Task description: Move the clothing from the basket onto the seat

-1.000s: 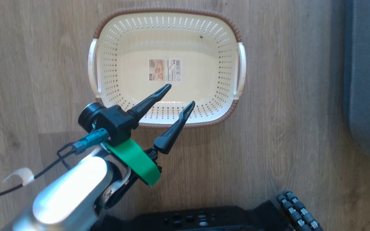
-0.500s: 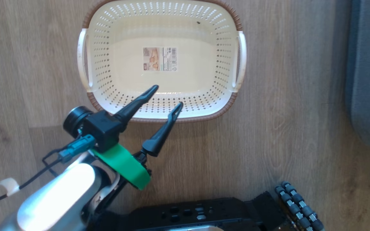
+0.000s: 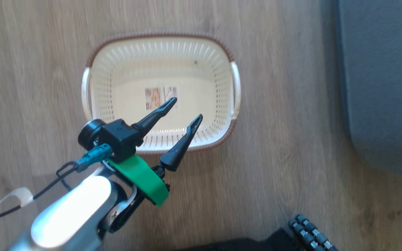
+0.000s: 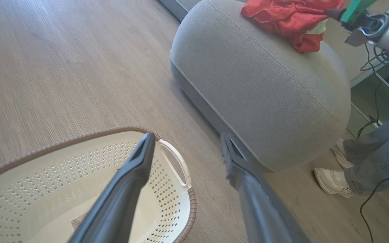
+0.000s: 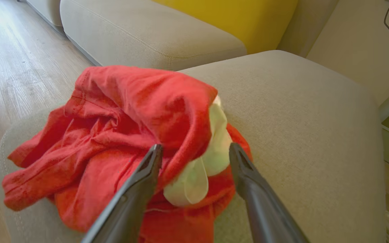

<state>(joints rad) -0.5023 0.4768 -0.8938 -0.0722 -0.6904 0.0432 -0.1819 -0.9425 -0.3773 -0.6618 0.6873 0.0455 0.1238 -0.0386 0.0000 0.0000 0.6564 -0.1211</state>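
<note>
Right wrist view shows clothing point(image 5: 120, 141) heaped on seat point(image 5: 299, 135)

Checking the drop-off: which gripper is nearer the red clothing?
Right. The right gripper, jaws open, hangs right at the clothing on the seat; the left gripper is away over the basket.

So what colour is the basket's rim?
Brown; the basket rim shows best in the left wrist view.

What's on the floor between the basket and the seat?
Nothing: in the head view, the wooden floor between the basket and the seat is bare. The left wrist view shows the same bare strip.
</note>
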